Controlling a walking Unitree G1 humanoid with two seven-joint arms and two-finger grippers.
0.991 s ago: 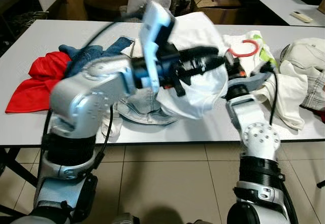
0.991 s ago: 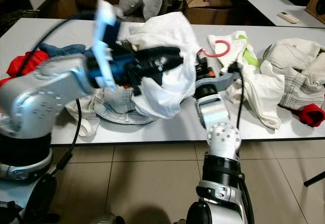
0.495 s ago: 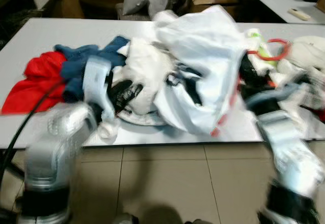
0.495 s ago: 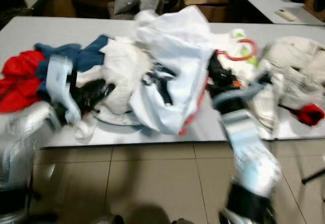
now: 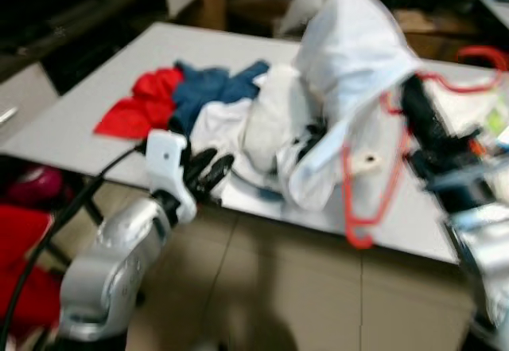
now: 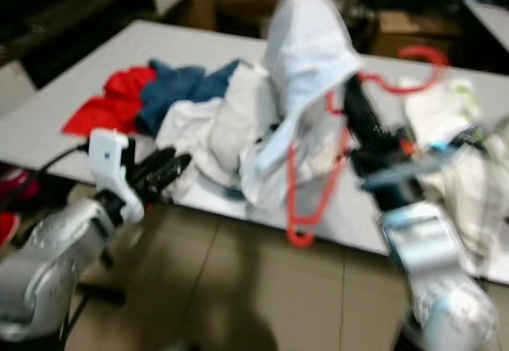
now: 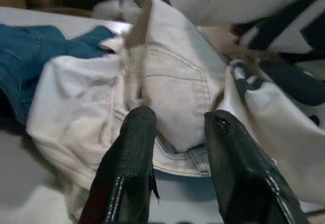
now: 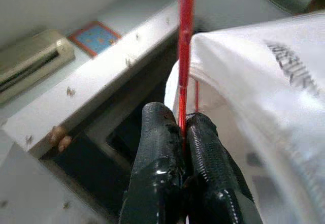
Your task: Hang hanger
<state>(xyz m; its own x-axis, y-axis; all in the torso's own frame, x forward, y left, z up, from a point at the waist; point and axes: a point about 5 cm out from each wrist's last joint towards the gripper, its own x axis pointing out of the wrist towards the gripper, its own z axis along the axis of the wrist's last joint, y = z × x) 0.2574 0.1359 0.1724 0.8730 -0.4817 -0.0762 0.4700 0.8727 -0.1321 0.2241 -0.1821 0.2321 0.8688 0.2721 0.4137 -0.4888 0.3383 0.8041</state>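
Above the white table [image 5: 95,120], the red plastic hanger [image 5: 372,200] is lifted, with a white shirt [image 5: 350,56] draped over its upper part like a hood. Its lower bar hangs past the near table edge, in front of the tiled floor [image 5: 262,287]. The right gripper [image 8: 182,130] has its two black fingers pressed together on a thin red rod of the hanger, just beside the white cloth. In the head views, which are blurred, this gripper stands beside the shirt, on its right.

Low at the near table edge, on the left, the left gripper [image 7: 175,127] has its fingers apart with nothing between them. They point at a cream garment with stitched seams [image 7: 167,87], near it.

Behind the hanger, a heap of clothes covers the middle of the table: the cream garment, a blue denim piece [image 5: 211,92] and a red cloth [image 5: 143,108] further left. The red hanger's hook [image 6: 413,68] sticks out to the right. Open room is mostly at the table's left part and over the floor in front.
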